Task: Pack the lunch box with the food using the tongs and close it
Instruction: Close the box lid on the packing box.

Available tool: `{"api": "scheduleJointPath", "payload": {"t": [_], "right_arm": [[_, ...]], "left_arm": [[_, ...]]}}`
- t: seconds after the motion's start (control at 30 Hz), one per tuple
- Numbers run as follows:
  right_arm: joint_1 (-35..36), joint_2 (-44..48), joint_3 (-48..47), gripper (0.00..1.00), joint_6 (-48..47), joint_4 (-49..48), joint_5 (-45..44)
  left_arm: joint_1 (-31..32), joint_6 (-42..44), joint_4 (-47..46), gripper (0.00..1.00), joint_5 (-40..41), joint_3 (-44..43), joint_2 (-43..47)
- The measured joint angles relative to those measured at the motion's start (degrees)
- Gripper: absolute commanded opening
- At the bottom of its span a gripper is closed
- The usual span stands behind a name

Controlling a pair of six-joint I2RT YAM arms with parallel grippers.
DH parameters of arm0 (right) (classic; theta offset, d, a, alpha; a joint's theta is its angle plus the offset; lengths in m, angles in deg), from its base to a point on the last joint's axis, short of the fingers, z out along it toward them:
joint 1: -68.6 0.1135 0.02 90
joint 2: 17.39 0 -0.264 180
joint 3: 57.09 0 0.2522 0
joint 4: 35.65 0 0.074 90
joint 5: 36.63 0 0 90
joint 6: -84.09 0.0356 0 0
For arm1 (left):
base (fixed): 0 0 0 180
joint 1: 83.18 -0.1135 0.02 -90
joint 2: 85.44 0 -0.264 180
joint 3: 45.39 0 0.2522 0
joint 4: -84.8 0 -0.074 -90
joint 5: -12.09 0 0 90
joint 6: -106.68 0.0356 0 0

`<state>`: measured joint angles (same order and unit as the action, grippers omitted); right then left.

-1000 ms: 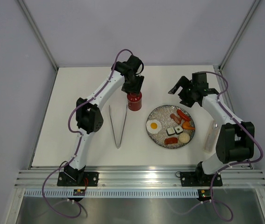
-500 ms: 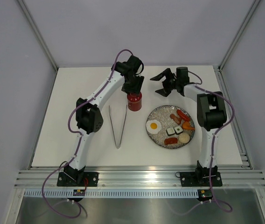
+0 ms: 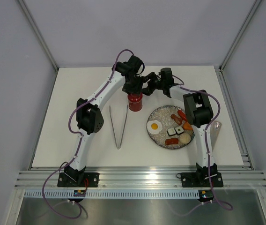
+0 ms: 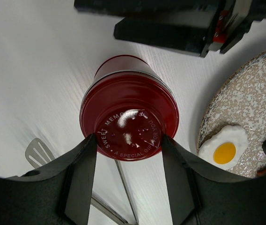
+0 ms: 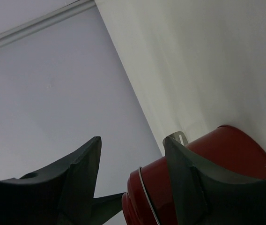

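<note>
Red lunch box, lidded, stands clamped in left hand; right hand apart; food on plate.

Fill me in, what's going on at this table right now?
The left gripper is clamped across the red lunch box, whose lid is on. The right gripper sits right beside the box, fingers apart, holding nothing. The tongs lie untouched on the table, and the food is on the plate. Packing has not begun.
</note>
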<state>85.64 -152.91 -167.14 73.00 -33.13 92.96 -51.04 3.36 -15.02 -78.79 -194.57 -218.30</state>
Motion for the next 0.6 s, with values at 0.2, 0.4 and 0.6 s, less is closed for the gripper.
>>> {"api": "scheduleJointPath", "payload": {"t": [0.2,0.4,0.6], "right_arm": [[1.40,0.00,0.04,0.45,2.43,-1.27,0.59],[1.33,0.00,1.36,0.53,2.93,-1.51,0.55],[1.46,0.00,2.08,0.53,2.25,-1.14,0.57]], "left_arm": [[0.00,0.00,0.00,0.24,-0.02,0.00,0.00],[0.00,0.00,-0.02,0.24,0.00,0.00,0.00],[0.00,0.00,0.00,0.24,0.00,0.00,0.00]]}}
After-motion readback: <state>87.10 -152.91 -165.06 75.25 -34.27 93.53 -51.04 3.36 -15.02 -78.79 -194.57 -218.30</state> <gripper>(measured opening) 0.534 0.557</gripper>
